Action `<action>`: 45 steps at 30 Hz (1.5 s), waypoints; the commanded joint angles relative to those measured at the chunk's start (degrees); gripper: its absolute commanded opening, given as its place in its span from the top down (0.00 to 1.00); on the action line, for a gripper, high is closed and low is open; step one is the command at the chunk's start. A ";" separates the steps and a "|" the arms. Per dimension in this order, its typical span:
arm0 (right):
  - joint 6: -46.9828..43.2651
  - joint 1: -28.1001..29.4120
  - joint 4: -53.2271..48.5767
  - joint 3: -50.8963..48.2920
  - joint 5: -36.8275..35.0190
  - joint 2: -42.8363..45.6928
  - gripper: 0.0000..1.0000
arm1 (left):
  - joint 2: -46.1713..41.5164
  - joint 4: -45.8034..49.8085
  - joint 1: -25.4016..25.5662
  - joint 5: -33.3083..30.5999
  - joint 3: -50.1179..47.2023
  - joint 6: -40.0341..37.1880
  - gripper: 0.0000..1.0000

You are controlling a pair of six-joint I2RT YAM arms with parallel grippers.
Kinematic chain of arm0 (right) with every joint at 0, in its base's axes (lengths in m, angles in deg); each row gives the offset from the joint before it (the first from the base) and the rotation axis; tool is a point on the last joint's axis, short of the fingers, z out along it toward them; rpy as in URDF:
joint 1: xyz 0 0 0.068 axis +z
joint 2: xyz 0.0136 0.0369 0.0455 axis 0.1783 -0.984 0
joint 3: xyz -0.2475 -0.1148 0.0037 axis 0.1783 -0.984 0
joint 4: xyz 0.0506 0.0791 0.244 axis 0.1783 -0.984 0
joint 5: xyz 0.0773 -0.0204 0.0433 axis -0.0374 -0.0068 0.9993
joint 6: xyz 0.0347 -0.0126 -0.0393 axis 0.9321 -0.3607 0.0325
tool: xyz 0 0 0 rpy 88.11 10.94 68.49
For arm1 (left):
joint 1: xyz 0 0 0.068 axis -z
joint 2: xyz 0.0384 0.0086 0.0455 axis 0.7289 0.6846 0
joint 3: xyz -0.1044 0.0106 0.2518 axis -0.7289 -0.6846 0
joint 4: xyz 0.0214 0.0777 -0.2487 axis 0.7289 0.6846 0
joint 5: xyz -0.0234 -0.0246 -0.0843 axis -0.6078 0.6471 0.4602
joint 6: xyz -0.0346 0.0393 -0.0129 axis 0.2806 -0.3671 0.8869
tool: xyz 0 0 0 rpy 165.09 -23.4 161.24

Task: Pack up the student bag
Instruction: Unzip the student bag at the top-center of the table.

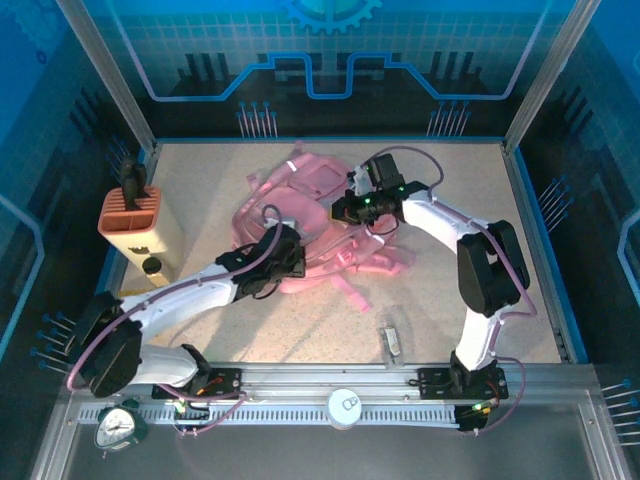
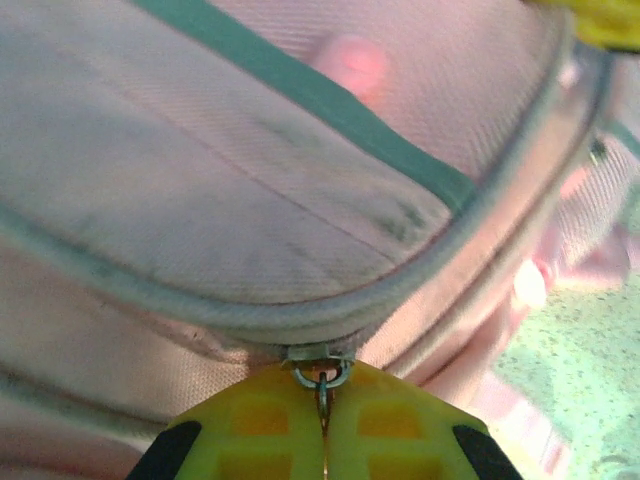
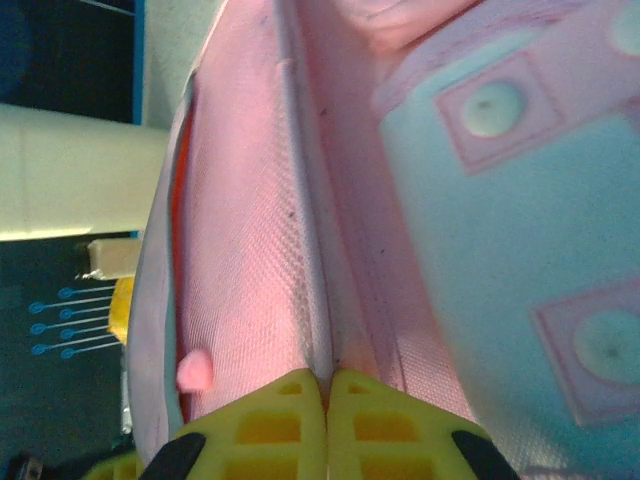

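Student bag (image 1: 305, 200) lies crumpled mid-surface (image 1: 300, 335), with a hand on each side. Left hand (image 1: 285, 250) is at the bag's near-left edge, fingers closed on the zipper pull (image 2: 322, 376). Right hand (image 1: 345, 208) is on the far-right side, pinched shut on a seam ridge (image 3: 312, 250). Pen holder box (image 1: 140, 228) is at the far left, well apart.

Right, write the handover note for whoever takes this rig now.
Grips: left end effector shut on the zipper pull of the student bag; right end effector shut on a seam of its fabric.
Bag: lies crumpled between the arms.
Done: both grips set; how far the zip is open cannot be told.
Left: the pen holder at the left and a small item near the front are outside the bag.
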 commanded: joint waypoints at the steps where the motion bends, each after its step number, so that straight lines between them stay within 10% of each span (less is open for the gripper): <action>1: -4.04 -3.45 0.46 6.51 -5.87 -3.20 0.88 | 4.28 -1.35 3.23 3.64 4.39 2.74 1.00; 8: -2.09 -4.96 0.22 1.92 -4.49 2.87 0.48 | 10.80 -4.79 5.09 5.80 7.82 3.40 1.00; 23: 16.94 1.58 15.60 -20.15 -0.83 13.33 0.29 | 7.55 -5.82 5.08 6.04 5.54 0.47 1.00; 31: 22.95 3.47 23.84 -22.03 -2.31 9.69 0.44 | 9.53 -5.40 5.07 7.65 7.53 -0.71 1.00; 45: 15.80 1.76 20.88 -22.34 -3.82 9.96 0.99 | 6.97 2.16 3.28 5.35 7.03 -4.56 1.00</action>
